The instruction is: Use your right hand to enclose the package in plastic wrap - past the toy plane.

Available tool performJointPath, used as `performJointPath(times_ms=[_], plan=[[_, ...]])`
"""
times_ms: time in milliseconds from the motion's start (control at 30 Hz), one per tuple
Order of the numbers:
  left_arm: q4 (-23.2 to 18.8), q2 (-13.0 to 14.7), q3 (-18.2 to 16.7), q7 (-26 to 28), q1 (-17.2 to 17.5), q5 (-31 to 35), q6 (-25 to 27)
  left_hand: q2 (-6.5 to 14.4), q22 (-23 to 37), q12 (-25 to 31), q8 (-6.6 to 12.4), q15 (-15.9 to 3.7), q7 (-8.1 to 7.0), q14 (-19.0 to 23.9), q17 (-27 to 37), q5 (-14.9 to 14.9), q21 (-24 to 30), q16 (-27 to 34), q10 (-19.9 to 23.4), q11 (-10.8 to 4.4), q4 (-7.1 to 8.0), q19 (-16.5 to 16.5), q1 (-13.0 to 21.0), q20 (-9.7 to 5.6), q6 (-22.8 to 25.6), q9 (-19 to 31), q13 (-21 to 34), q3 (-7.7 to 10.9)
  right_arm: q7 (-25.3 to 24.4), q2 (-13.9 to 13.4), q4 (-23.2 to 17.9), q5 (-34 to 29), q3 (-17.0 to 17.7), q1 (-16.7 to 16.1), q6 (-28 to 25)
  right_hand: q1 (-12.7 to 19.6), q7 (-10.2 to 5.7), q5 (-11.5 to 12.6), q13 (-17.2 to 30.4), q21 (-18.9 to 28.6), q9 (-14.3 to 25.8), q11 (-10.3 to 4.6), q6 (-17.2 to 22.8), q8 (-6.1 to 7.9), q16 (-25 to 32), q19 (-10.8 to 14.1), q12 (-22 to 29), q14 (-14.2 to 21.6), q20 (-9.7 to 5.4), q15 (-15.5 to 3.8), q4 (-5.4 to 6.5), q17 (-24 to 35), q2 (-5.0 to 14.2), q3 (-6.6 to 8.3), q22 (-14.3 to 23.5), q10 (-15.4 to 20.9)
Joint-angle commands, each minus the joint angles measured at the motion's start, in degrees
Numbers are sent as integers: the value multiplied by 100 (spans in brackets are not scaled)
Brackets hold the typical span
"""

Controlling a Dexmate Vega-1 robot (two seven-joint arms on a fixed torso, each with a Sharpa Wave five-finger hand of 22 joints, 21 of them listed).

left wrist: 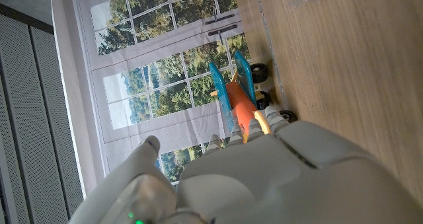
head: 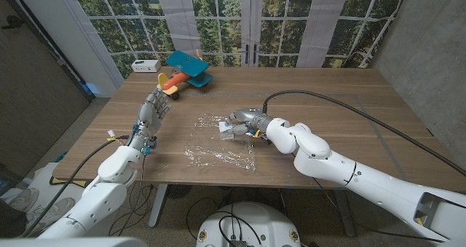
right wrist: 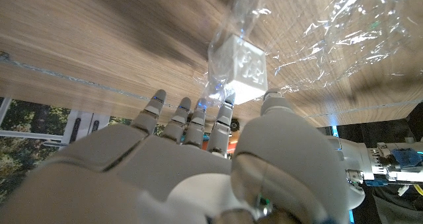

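The package [head: 227, 129], a small white box, sits on the plastic wrap [head: 218, 151]; the right hand [head: 244, 121] is opening beside it. Fold slowly, keeping the film taut. Left hand [head: 154, 107] hangs released near the toy plane [head: 186, 72].

Head view: set high above the near edge, looking down and across the wooden table [head: 342, 83] toward the far windows [head: 218, 14], both arms entering from the bottom corners. Left wrist view: close behind the left hand [left wrist: 264, 178], turned sideways, facing the toy plane [left wrist: 238, 102] and the same windows. Right wrist view: very close behind the right hand [right wrist: 198, 164], inverted, facing the plastic wrap [right wrist: 344, 45] and package [right wrist: 239, 69], also seen mid-table from the head.
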Motion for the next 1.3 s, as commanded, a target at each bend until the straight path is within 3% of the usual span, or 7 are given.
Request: performJointPath(times_ms=[33, 100, 267, 400, 700, 867, 1300], plan=[[69, -1, 28, -61, -84, -12, 36, 1, 16, 1, -6, 25, -19, 12, 9, 6, -14, -13, -39, 12, -30, 46, 32, 7, -266, 11, 14, -2, 293, -51, 45, -468, -86, 12, -70, -244, 9, 36, 4, 10, 29, 10, -89, -87, -22, -97, 42, -53, 56, 19, 139, 25, -28, -81, 26, -110], [84, -4, 38, -75, -111, -13, 43, 2, 16, 2, -7, 27, -21, 13, 9, 6, -14, -13, -38, 13, -31, 46, 32, 7, -268, 11, 14, -2, 39, -78, 27, -471, -4, -103, 29, -118, 37, 85, -2, 47, 35, -14, -49, -109, -2, -49, 61, 22, 46, -21, 45, -5, 20, -14, 22, -112], [122, -27, 70, -95, -165, -27, 59, 2, 16, -2, -10, 27, -27, 12, 9, 6, -17, -14, -46, 17, -32, 42, 33, 7, -276, 11, 14, -2, -354, -63, -39, -688, 112, -312, 25, 792, 6, 169, -34, 159, 54, -157, 245, -184, 15, 213, 158, 209, -59, -166, -652, -164, 187, 460, 3, 67], [162, -47, 97, -104, -198, -34, 68, 2, 17, -1, -9, 27, -26, 13, 10, 5, -19, -14, -43, 14, -32, 39, 33, 8, -272, 11, 14, -2, -707, -78, -63, -525, 312, -496, 224, 1078, -21, 182, -41, 189, 58, -199, 308, -224, 9, 323, 153, 255, -98, -203, -888, -212, 170, 596, -1, 70], [175, -38, 139, -81, -244, -16, 128, 1, 17, -3, -9, 27, -26, 15, 10, 4, -20, -13, -44, 14, -33, 40, 31, 8, -272, 11, 15, -5, -1089, -125, -158, -721, 442, -732, 362, 980, -358, 121, -55, 93, 78, -221, -494, -704, -94, 171, -77, -115, -25, -115, -978, -182, 1, 546, -5, -904], [166, -33, 156, -83, -265, -12, 142, 1, 18, -2, -8, 28, -27, 13, 11, 4, -22, -14, -39, 13, -32, 38, 29, 8, -272, 11, 15, -6, -1552, -137, -160, -837, 550, -939, 491, 928, -463, 132, -64, 47, 83, -182, -396, -684, -126, 20, -54, -273, 34, -12, -988, -173, -48, 517, -3, -1123], [185, -30, 172, -108, -312, -3, 117, 3, 19, -2, -9, 30, -30, 17, 11, 4, -23, -13, -36, 19, -33, 41, 28, 7, -273, 11, 16, -7, -1908, -152, -188, -1826, 472, -1059, 664, 1119, -501, 182, -102, 143, 80, -351, 448, -479, 17, 266, 190, 59, -35, -214, -1156, -192, -36, 659, -9, -521]])
